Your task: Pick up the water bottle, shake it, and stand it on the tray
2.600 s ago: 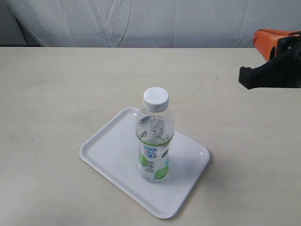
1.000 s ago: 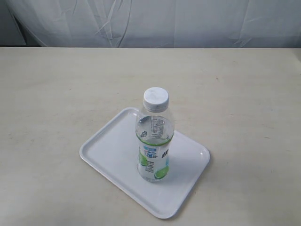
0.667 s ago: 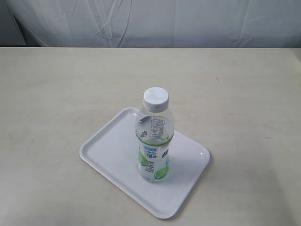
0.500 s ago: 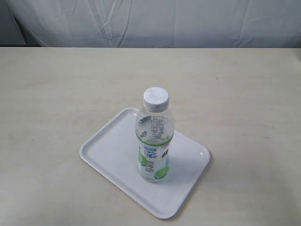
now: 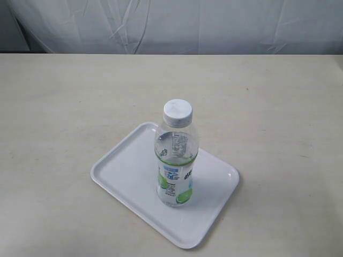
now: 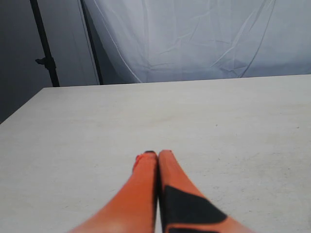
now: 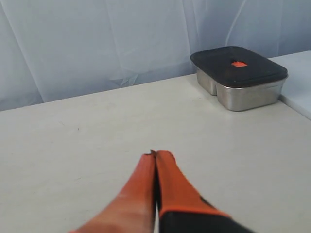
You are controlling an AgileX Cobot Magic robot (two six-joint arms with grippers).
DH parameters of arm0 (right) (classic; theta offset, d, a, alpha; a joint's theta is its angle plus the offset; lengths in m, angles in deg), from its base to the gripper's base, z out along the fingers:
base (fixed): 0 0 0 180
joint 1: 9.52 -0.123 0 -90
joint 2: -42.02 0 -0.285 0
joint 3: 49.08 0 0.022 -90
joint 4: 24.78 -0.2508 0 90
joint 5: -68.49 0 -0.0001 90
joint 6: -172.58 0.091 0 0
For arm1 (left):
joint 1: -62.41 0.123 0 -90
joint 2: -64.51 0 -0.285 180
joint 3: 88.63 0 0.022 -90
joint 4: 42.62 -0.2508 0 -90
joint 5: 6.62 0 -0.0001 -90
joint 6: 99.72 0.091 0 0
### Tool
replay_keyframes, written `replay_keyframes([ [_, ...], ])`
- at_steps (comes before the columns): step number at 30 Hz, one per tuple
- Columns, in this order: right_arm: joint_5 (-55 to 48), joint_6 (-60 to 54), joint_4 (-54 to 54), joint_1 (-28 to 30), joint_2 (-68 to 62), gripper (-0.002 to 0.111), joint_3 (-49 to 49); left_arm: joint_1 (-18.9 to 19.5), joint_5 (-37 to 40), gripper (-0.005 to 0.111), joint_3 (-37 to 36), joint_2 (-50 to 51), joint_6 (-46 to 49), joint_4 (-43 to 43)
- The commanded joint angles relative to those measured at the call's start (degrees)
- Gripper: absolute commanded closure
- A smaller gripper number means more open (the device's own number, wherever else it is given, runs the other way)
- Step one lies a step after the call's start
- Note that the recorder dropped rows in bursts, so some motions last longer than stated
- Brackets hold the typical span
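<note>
The water bottle (image 5: 176,155) stands upright on the white tray (image 5: 126,170), clear with a white cap and a white-green label. Nothing touches it. Neither arm shows in the exterior view. In the left wrist view my left gripper (image 6: 155,154) is shut, its orange fingers pressed together over bare tabletop with nothing between them. My right gripper (image 7: 155,154) is shut too, also empty, above the table. Bottle and tray do not appear in either wrist view.
A steel lunch box with a dark lid (image 7: 239,76) sits near the table's edge, ahead of the right gripper. A white cloth backdrop (image 5: 171,24) hangs behind the table. A dark stand pole (image 6: 44,48) rises beyond the table in the left wrist view.
The right arm, seen at the exterior view's right edge 2.6 s ago, has left that view. Bottle and tray have stayed where they were.
</note>
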Motion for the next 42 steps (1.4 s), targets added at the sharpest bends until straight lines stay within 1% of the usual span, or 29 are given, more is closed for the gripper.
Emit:
replay_keyframes([
  [1,-0.35,0.09,0.07,0.23,0.76,0.109,-0.75,0.01,-0.26,0.107,-0.13,-0.29,-0.22,-0.13],
  [3,-2.60,0.09,0.07,0.23,0.76,0.109,-0.75,0.01,-0.26,0.107,-0.13,-0.29,-0.22,-0.13],
  [42,-2.48,-0.01,0.07,0.23,0.76,0.109,-0.75,0.01,-0.26,0.107,-0.13,-0.29,-0.22,-0.13],
])
